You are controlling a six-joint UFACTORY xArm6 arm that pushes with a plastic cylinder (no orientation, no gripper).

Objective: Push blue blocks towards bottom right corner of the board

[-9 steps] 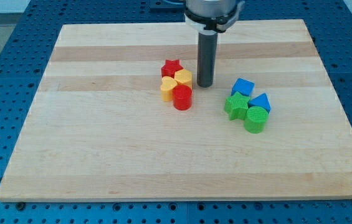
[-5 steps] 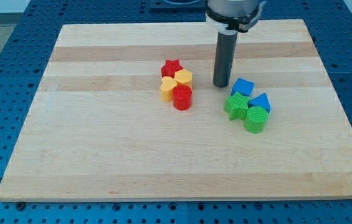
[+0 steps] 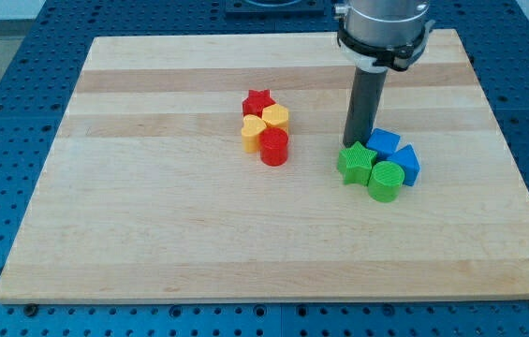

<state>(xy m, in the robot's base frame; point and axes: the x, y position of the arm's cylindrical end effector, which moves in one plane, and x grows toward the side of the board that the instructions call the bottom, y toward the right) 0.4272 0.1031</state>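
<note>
No claw is seen; my tip (image 3: pixel 357 143) touches the blue cube (image 3: pixel 385 142). The blue blocks (image 3: pixel 405 165) seem light and slippery, best pushed at their upper-left faces.

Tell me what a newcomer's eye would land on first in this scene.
First, the dark rod coming down from the view's top, my tip planted at the upper left of a tight cluster right of the board's centre: blue cube, blue block, green star and green cylinder. Next, left of it near the centre, a second huddle: red star, yellow heart, yellow hexagon and red cylinder.
</note>
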